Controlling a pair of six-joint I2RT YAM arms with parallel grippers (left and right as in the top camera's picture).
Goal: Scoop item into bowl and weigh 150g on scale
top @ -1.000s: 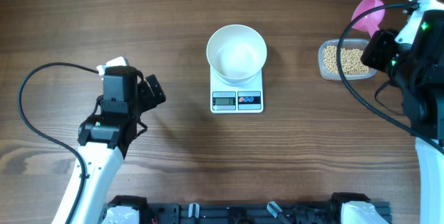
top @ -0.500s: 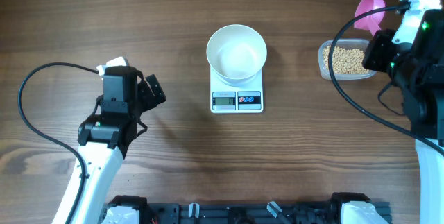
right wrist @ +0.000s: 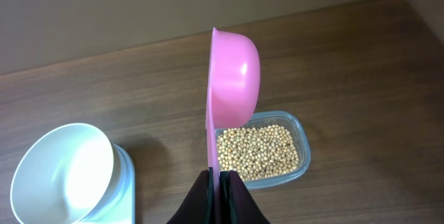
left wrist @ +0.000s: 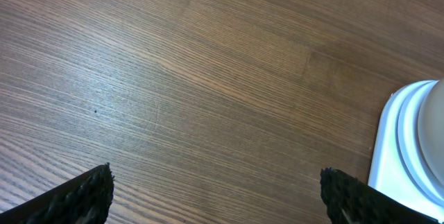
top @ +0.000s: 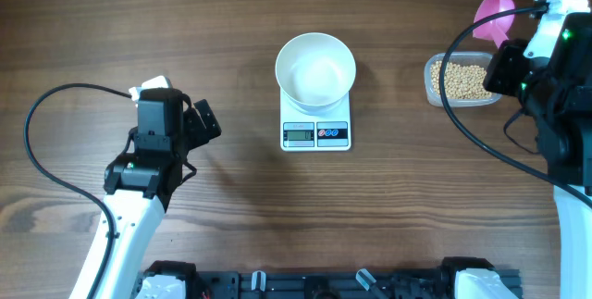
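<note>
My right tool (right wrist: 220, 179) grips the pink scoop (right wrist: 232, 78) near the beans (right wrist: 258, 151); left tool (left wrist: 218, 195) open. Next I should dip it in.

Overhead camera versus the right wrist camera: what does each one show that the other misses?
Only overhead: the left gripper, open, and the display of the scale. Only right wrist: the right gripper pinching the thin handle of the pink scoop, which is turned on edge. Both: the white bowl on the scale, the tub of beans, and the pink scoop.
</note>
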